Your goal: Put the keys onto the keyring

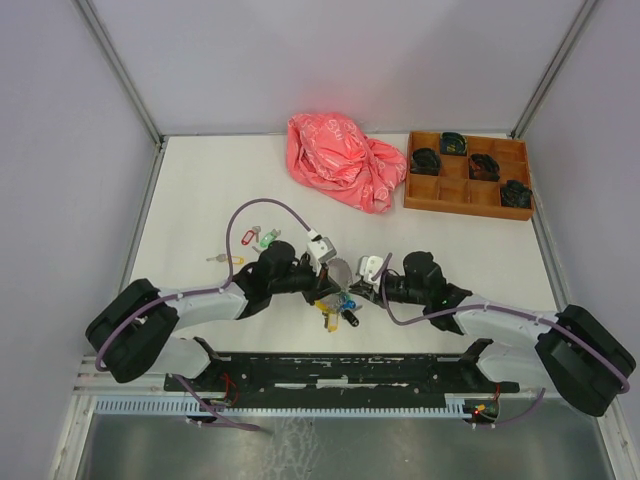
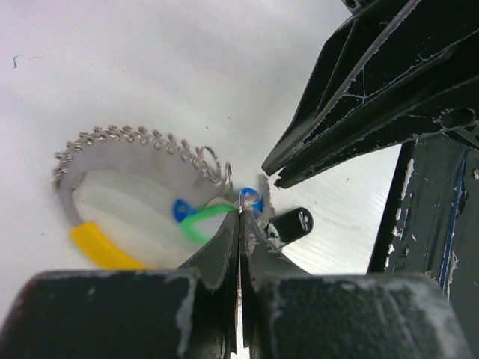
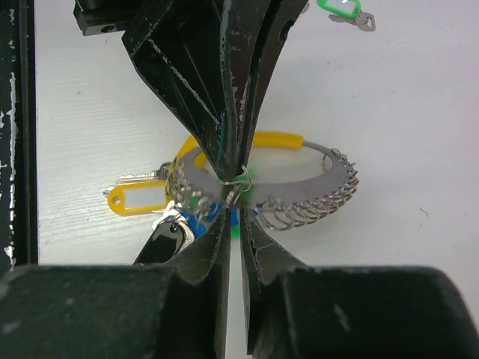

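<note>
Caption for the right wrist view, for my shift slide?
Left claw pinches the keyring opposite the right claw; yellow-tagged key alongside.

Behind the left gripper [image 2: 239, 215], part of the far side of the keyring [image 2: 123, 152] is hidden.

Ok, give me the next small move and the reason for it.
Probably back the right gripper slightly off the keyring. The left gripper is shut on it, a small split ring seems to hang there already, and a green-tagged key lies loose on the table.
</note>
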Robot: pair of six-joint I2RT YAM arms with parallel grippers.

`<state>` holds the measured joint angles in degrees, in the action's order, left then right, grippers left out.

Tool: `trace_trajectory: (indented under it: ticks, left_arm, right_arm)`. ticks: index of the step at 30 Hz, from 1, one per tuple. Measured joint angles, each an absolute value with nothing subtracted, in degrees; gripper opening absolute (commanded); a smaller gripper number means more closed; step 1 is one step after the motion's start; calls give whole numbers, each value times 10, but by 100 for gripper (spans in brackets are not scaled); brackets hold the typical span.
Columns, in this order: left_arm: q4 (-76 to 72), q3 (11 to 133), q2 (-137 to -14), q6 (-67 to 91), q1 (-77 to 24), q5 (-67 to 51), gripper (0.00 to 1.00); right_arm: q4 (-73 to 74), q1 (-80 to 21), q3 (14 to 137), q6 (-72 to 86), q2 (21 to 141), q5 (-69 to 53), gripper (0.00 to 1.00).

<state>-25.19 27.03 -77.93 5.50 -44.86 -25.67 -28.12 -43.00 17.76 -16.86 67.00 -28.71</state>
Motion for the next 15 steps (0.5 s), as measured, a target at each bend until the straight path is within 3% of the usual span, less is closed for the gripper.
trace_trajectory:
  ticks: [9,15]
  left_arm:
    - [-212,281,-776,41,-459,-256,3]
    - [-202,283,-768,40,-462,-255,3]
  right_arm:
    - [-172,-430,231,-207,674,-304,31]
    - [-155,-430,253,-211,706,-310,33]
